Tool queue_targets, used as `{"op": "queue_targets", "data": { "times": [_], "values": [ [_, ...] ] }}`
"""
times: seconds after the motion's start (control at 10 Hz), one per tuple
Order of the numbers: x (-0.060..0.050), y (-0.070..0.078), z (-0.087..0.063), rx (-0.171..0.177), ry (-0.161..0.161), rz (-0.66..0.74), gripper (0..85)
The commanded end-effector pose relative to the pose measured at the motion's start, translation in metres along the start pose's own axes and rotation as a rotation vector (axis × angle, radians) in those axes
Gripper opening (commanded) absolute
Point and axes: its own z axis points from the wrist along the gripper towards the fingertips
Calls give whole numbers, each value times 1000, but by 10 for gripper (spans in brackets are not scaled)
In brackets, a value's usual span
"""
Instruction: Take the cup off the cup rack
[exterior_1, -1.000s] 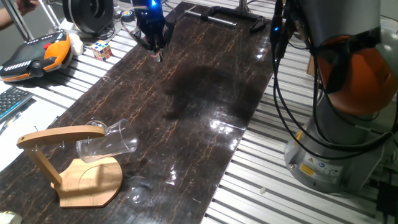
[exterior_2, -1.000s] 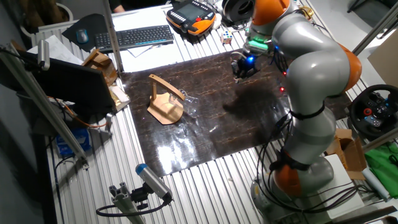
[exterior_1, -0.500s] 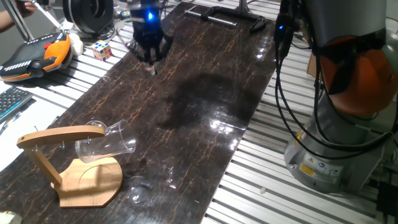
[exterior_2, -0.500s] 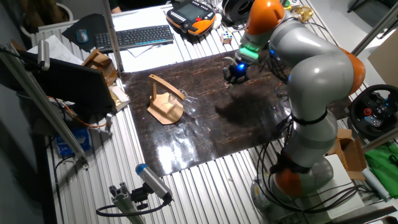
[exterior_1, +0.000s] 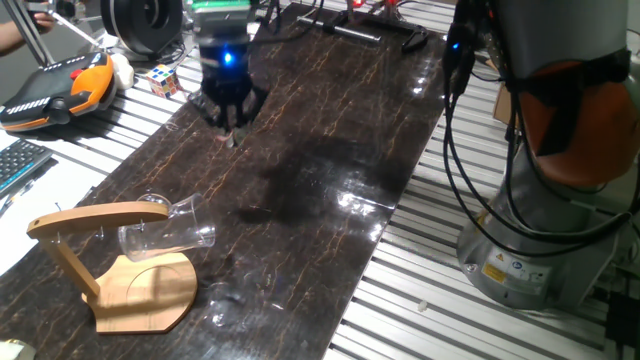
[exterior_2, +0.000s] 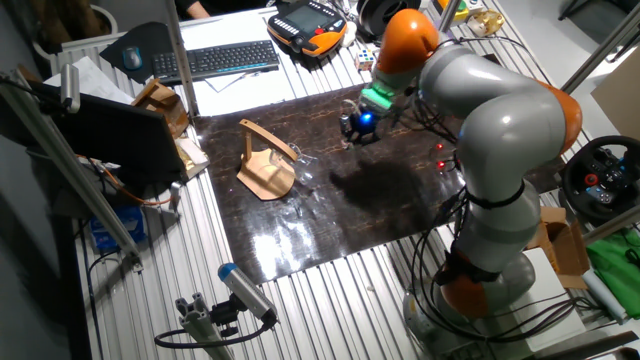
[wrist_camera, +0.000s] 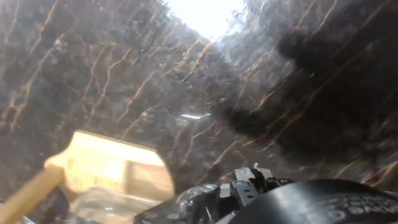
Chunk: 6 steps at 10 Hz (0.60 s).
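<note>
The cup (exterior_1: 168, 233) is a clear glass tumbler hanging tilted, mouth sideways, on the curved arm of the light wooden cup rack (exterior_1: 112, 272) at the near left of the dark marble mat. My gripper (exterior_1: 231, 133) hovers above the mat well beyond the rack, apart from the cup, with its fingers drawn together to a point and empty. In the other fixed view the gripper (exterior_2: 352, 132) is to the right of the rack (exterior_2: 264, 172) and cup (exterior_2: 303, 164). The hand view shows the rack base (wrist_camera: 118, 165) and the blurred glass (wrist_camera: 102, 205) at lower left.
A Rubik's cube (exterior_1: 165, 80), an orange teach pendant (exterior_1: 60, 85) and a keyboard (exterior_1: 15, 165) lie left of the mat. A black metal frame (exterior_1: 370, 25) sits at the mat's far end. The robot's base (exterior_1: 540, 240) and hanging cables (exterior_1: 450, 150) stand at the right.
The gripper has moved along the mat from the far end toward the rack and cup. The cup and rack have not moved.
</note>
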Motion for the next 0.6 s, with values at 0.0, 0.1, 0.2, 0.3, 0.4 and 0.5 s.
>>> {"op": "queue_targets", "data": {
  "times": [0.0,0.1,0.2,0.3,0.4,0.5],
  "values": [
    [2,1,3,-78,-22,218,20],
    [2,1,3,-98,-8,227,20],
    [2,1,3,-98,-8,227,20],
    [2,1,3,-95,-5,228,20],
    [2,1,3,-75,10,225,20],
    [2,1,3,-60,18,228,20]
  ]
}}
